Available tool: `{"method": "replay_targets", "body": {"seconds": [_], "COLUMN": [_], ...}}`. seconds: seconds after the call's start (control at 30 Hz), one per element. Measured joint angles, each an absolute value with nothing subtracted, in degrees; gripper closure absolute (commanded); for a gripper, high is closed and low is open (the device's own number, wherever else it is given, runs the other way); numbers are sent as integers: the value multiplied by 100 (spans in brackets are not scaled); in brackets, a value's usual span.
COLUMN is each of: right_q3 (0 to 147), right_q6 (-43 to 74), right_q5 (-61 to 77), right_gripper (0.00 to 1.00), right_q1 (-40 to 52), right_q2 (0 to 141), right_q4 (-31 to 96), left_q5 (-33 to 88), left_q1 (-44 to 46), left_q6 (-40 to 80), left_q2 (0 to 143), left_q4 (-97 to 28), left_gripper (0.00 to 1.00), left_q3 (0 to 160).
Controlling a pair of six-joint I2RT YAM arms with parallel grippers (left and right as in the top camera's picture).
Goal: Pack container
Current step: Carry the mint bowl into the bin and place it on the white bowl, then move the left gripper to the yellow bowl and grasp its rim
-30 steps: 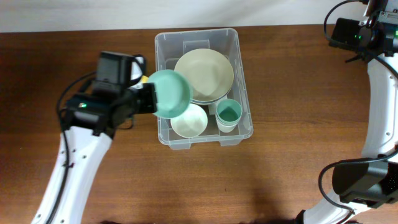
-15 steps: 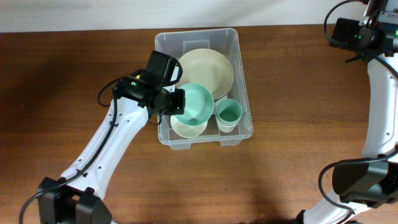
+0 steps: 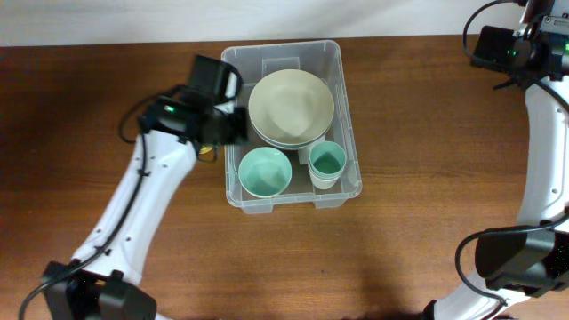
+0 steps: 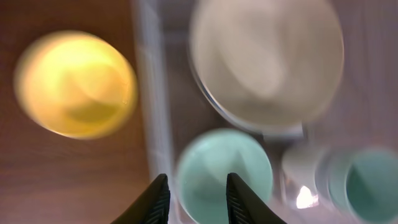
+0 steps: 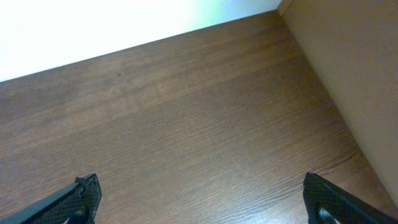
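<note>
Noted teal bowl seated in container, left gripper parted and empty (right gripper likewise). Next, probably: grasp yellow bowl outside.

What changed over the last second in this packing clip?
The left gripper carried the teal bowl rightward into the container, released it onto the white bowl, then drew back to the left wall, open. The plates, cup and right arm stayed put.
</note>
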State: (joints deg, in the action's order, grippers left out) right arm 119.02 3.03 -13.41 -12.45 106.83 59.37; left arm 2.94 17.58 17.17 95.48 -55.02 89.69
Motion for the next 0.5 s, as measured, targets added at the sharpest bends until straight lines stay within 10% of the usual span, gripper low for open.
{"method": "replay_targets", "body": {"seconds": [0.23,0.5], "right_q3": [11902,11902], "right_q6": [303,305], "right_q5": [-1341,-1341], "right_gripper": [1,1], "right_q1": [-1245,-1245], "right_q2": [10683,10685], "right_q4": [5937,5940], "left_q5": [23,196], "left_q1": [333,-91], "left_q6": [1787,1975], "left_q2": [9572,10407], "left_q4": [-5507,-5319], "left_gripper": [26,25], "left_q3": [9397,9395]}}
